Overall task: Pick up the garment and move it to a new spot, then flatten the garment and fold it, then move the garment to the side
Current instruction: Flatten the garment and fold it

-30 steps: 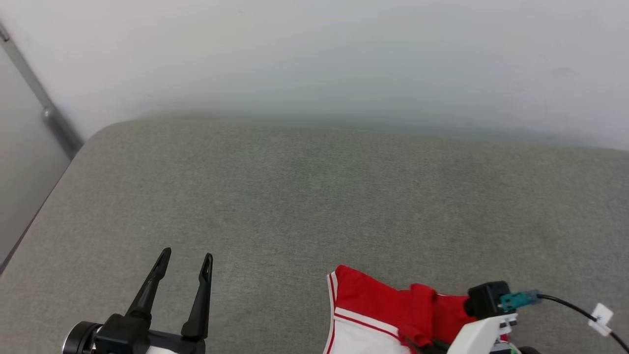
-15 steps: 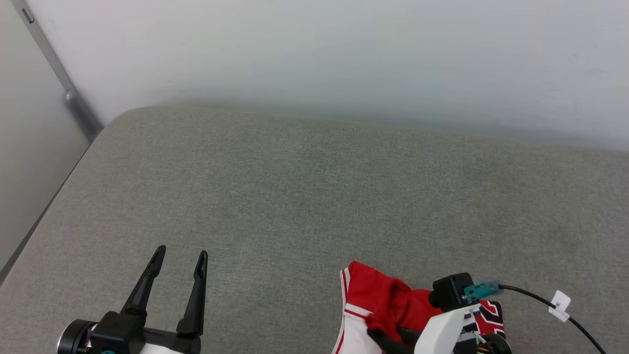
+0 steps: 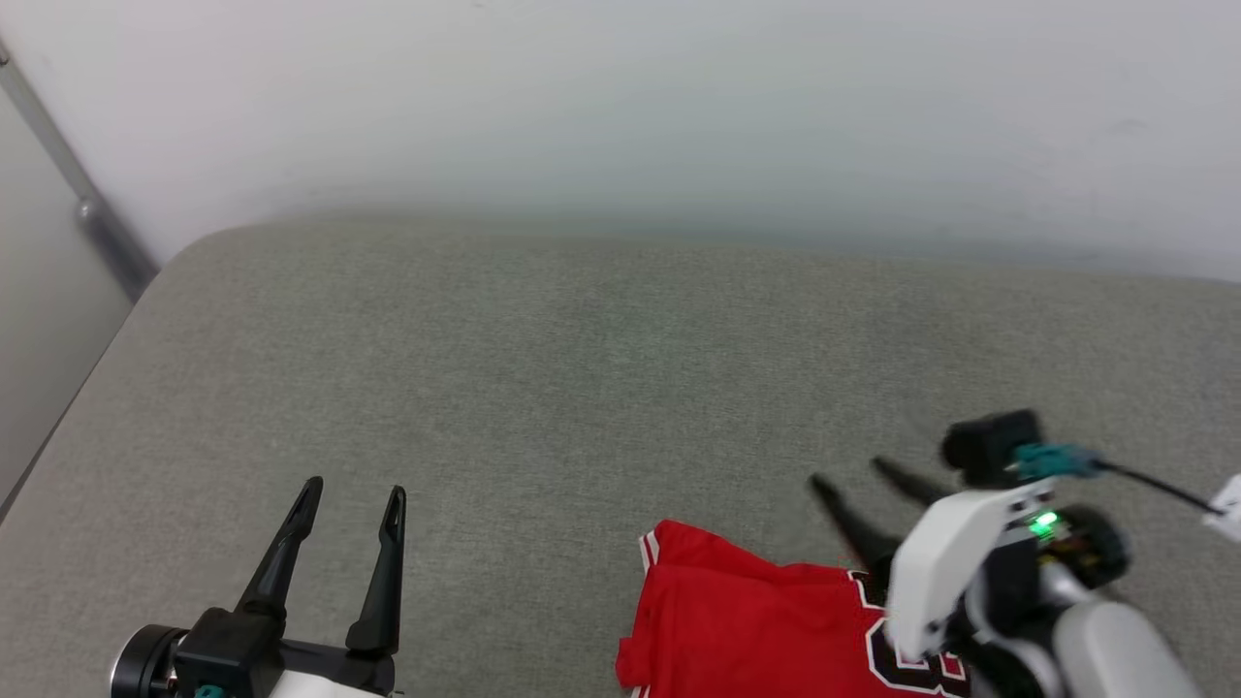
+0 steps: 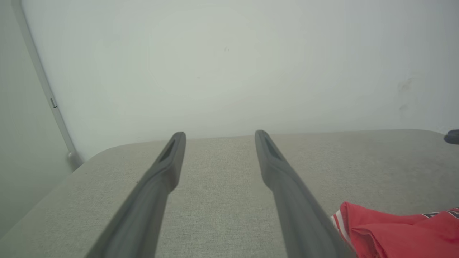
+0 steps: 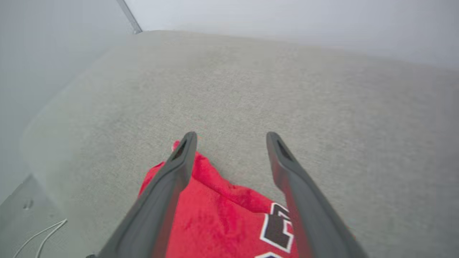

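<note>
The garment [image 3: 747,630] is a red jersey with black white-outlined lettering, lying crumpled on the grey cushion [image 3: 601,388] at the near edge, right of centre. My right gripper [image 3: 863,475] hovers above its far right part, fingers spread and empty. In the right wrist view the garment [image 5: 222,222] lies below and between the open fingers [image 5: 179,161], apart from them. My left gripper [image 3: 349,494] stands open at the lower left, well left of the garment. The left wrist view has the garment [image 4: 394,229] at its lower right, beside the right finger [image 4: 287,182].
A pale wall [image 3: 620,116] rises behind the cushion. A grey metal bar [image 3: 78,204] runs down the wall at the far left. The cushion's left edge drops to the floor, where a thin white cable [image 5: 39,233] lies.
My right gripper has opened and let the garment go. It has risen and moved away from me, and the garment now lies with its red part folded over the white. The left arm stays put.
</note>
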Controlling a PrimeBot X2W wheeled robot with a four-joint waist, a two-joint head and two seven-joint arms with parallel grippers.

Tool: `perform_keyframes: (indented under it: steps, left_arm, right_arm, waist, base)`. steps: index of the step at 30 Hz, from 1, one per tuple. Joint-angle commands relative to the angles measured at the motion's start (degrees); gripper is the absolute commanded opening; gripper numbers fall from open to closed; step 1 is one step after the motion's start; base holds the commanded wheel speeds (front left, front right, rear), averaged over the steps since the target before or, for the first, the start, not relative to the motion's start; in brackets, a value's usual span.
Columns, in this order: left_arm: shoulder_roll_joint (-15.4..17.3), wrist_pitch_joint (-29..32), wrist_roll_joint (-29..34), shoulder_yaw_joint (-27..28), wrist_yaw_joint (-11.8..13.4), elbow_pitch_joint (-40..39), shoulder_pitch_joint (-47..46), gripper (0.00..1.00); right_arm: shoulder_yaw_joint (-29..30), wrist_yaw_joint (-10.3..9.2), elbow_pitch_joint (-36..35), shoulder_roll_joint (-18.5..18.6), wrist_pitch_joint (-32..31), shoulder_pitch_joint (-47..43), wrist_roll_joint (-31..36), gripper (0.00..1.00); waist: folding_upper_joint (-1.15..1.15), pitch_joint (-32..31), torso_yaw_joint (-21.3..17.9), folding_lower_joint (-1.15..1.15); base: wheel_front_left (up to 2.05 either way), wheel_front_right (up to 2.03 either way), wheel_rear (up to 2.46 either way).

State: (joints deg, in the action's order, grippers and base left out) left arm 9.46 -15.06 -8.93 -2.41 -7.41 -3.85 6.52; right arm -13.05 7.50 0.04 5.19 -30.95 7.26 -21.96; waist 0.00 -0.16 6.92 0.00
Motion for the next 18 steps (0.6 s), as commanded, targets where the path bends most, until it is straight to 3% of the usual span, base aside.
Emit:
perform_keyframes:
  steps: [1, 6, 10, 18]
  left_arm:
    - [-0.16, -0.13, -0.23, 0.09, -0.08, -0.12, -0.47, 1.00]
    - [-0.29, -0.14, -0.23, -0.01, -0.08, -0.17, -0.57, 1.00]
    - [-0.62, -0.14, 0.45, 0.32, -0.08, 0.37, -0.68, 1.00]
    - [-0.92, -0.14, 0.50, -0.02, -0.08, 0.40, -1.08, 1.00]
  right_arm:
    - [1.28, -0.02, -0.60, 2.22, 1.52, 1.36, 1.75, 1.00]
    - [6.00, -0.02, -1.49, 10.22, 7.45, 2.06, 8.62, 1.00]
    - [11.49, -0.04, -2.45, 14.48, 14.33, 0.16, 12.10, 1.00]
    - [21.43, -0.02, -6.21, 10.59, 27.63, -5.89, 12.35, 1.00]
  waist:
    - [0.00, -0.18, -0.73, 0.00]
    - [0.00, -0.42, -2.39, 0.00]
    - [0.00, -0.26, -3.58, 0.00]
    - [0.00, 0.67, -5.30, 0.00]
  base:
    - [0.00, 0.00, 0.00]
    - [0.00, 0.00, 0.00]
    - [0.00, 0.00, 0.00]
    - [0.00, 0.00, 0.00]
